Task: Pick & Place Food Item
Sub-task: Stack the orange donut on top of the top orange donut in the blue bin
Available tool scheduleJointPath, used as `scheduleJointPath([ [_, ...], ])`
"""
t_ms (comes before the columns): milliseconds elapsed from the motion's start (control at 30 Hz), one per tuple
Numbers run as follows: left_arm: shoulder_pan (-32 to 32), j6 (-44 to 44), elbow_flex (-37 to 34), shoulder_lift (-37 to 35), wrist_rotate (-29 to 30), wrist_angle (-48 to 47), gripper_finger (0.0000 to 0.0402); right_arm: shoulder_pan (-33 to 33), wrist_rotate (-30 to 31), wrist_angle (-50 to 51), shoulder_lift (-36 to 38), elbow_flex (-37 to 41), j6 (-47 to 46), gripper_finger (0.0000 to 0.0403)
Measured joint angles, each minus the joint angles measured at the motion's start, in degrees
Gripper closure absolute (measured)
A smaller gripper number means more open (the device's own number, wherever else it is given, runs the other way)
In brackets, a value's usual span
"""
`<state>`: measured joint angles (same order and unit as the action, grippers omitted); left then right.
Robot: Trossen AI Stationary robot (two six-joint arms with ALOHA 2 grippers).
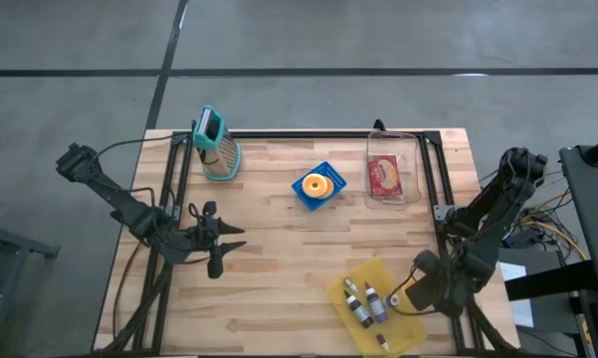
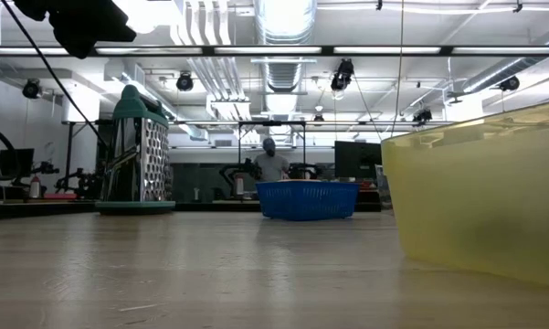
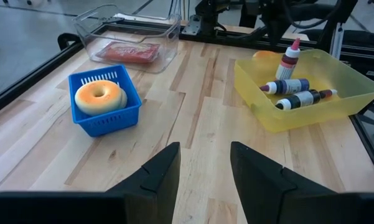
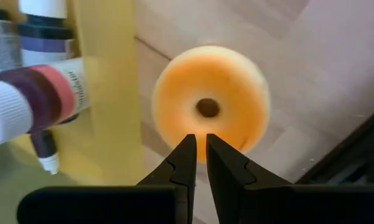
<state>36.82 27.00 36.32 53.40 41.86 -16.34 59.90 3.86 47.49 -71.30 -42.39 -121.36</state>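
Note:
An orange ring doughnut point(image 4: 208, 102) lies flat on the wooden table, right beside the outer wall of a yellow bin point(image 4: 109, 93). It also shows in the high view point(image 1: 393, 294). My right gripper point(image 4: 197, 144) is over the doughnut's rim, pointing down, its fingers shut with only a slit between them; in the high view it is at the table's near right point(image 1: 414, 289). My left gripper point(image 3: 204, 158) is open and empty, well above the table's near left point(image 1: 229, 243). A second doughnut point(image 3: 99, 96) sits in a blue basket point(image 1: 318, 187). My right gripper's shut fingertips point(image 4: 187, 149) stand in front of the doughnut's rim point(image 4: 205, 146), coming from above. I cannot tell whether they touch it. The doughnut lies flat on the table.
The yellow bin point(image 1: 376, 306) holds several small bottles point(image 3: 292, 93). A clear container point(image 1: 393, 167) with a red packet stands at the far right. A teal grater point(image 1: 217, 145) stands at the far left. A person point(image 2: 271, 164) is in the room behind.

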Motion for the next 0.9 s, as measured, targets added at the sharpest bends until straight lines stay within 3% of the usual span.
scheduleJointPath([
  [333,0.0,0.0,0.0,0.0,0.0,0.0,0.0252,0.0,1.0,3.5,0.1,0.1,-1.9,0.0372],
  [733,0.0,0.0,0.0,0.0,0.0,0.0,0.0252,-1.7,-9.5,7.3,0.0,-0.4,-3.2,0.0371],
  [900,0.0,0.0,0.0,0.0,0.0,0.0,0.0252,-1.7,-10.0,7.4,0.0,-0.4,-1.7,0.0371],
])
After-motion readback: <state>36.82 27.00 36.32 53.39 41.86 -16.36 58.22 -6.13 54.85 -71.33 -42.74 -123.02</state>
